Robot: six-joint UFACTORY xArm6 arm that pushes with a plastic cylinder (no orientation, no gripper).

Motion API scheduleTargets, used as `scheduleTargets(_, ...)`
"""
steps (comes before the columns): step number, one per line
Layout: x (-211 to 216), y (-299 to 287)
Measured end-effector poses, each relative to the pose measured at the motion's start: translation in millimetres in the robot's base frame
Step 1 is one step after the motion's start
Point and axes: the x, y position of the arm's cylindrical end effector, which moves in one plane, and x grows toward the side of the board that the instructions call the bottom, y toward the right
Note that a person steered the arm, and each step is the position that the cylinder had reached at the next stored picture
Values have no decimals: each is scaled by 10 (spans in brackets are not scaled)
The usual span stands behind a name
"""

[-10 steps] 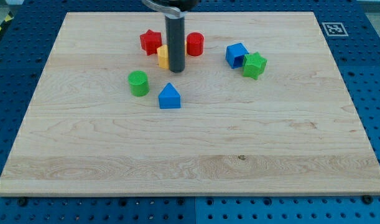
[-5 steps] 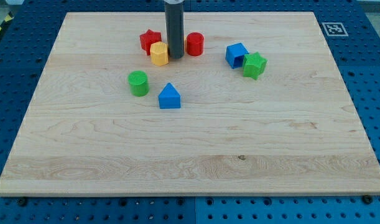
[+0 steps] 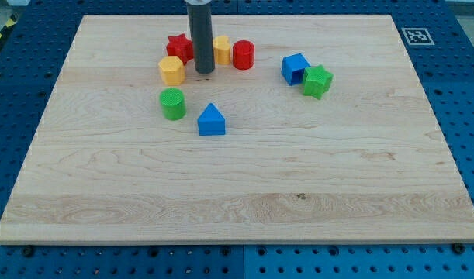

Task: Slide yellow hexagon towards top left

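The yellow hexagon [image 3: 171, 70] lies on the wooden board [image 3: 237, 170] in the upper left part, just below and left of the red star [image 3: 179, 47] and touching it or nearly so. My tip [image 3: 205, 72] rests on the board a short way to the hexagon's right, with a small gap between them. The dark rod rises from the tip to the view's top and hides part of a second yellow block [image 3: 221, 49] behind it.
A red cylinder [image 3: 243, 54] stands right of the rod. A green cylinder [image 3: 173, 103] and a blue house-shaped block [image 3: 211, 119] lie below the hexagon. A blue block [image 3: 295, 68] and a green star [image 3: 317, 80] touch at the right.
My tip moved left and slightly up. The yellow hexagon slid left, and the red star shifted left and up. A second yellow block now shows behind the rod.
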Motion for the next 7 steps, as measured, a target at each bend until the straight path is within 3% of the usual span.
scheduleTargets(2, 314, 21)
scheduleTargets(4, 361, -581)
scheduleTargets(7, 361, -638)
